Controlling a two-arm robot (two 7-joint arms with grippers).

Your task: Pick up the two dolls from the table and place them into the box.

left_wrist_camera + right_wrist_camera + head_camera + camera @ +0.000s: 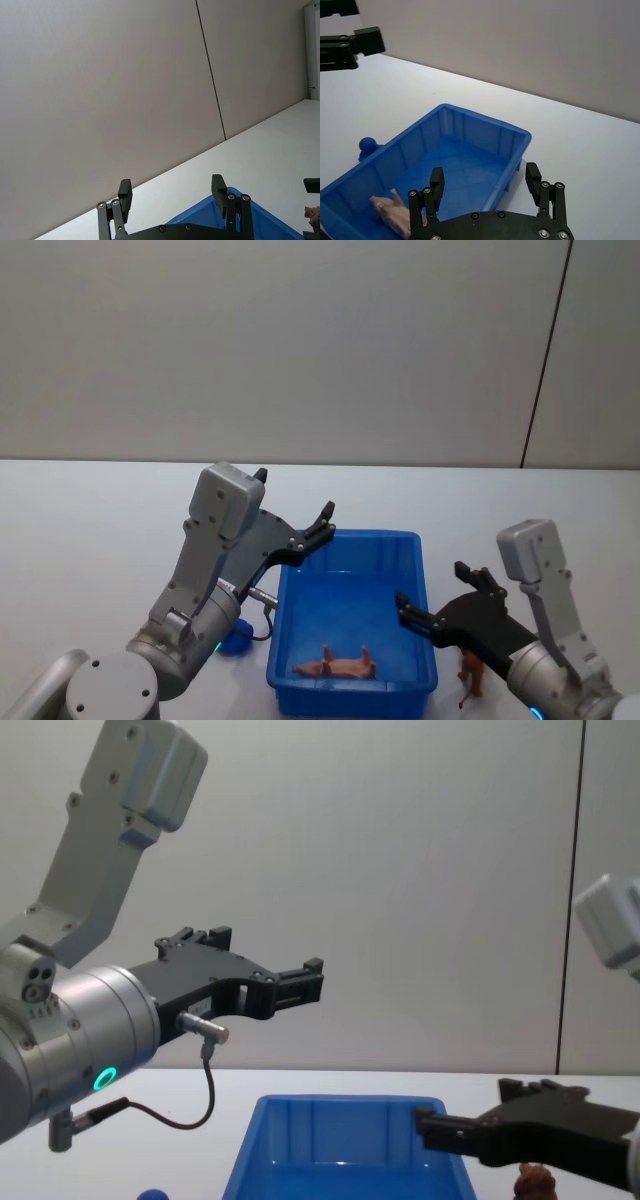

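The blue box (420, 585) stands on the white table (90, 530) in front of me. A light brown doll (337, 665) lies on the box floor near its front wall, also seen in the right wrist view as the doll (395, 212). A rounded blue doll (235, 640) sits on the table just left of the box, partly behind my left arm. A darker brown toy (470, 677) stands on the table right of the box. My left gripper (297, 498) hangs open and empty above the box's far left corner. My right gripper (437, 590) is open and empty over the right rim.
A plain grey wall with a dark vertical seam (545, 350) rises behind the table. A black cable (190, 1115) loops under my left wrist. The far half of the box floor (465, 160) is bare.
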